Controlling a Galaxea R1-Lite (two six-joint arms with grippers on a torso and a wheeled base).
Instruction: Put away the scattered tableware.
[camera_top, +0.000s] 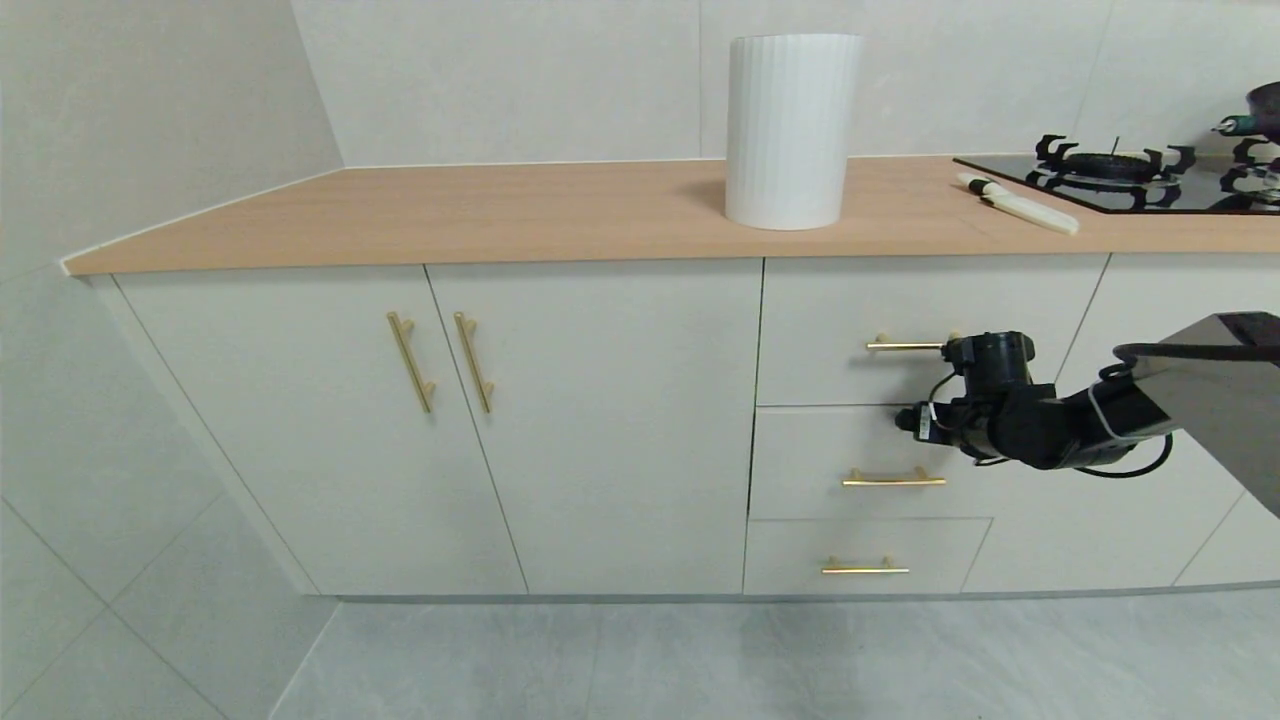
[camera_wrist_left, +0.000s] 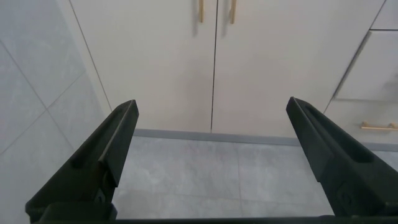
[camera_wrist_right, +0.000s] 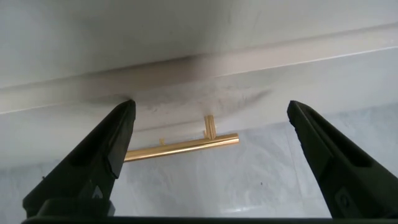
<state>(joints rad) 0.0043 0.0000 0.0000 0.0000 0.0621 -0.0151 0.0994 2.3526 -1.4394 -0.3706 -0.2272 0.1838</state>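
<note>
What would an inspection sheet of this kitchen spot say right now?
Surface: wooden countertop above pale cabinets.
Job's things: pale utensil lying flat beside the hob; white ribbed container upright.
Clutter: dark pot on the hob.
Grippers: left gripper open, above the floor; right gripper open, facing a gold drawer handle, not touching.
Cables: black cable looped under the right arm.
Surroundings: tiled walls, grey floor, drawers shut.

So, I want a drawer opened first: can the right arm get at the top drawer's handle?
Probably yes. The right gripper is open, close to the drawer fronts, and a gold handle lies ahead between its fingers with nothing in the way. It seems the second drawer's, though I'm not certain.
</note>
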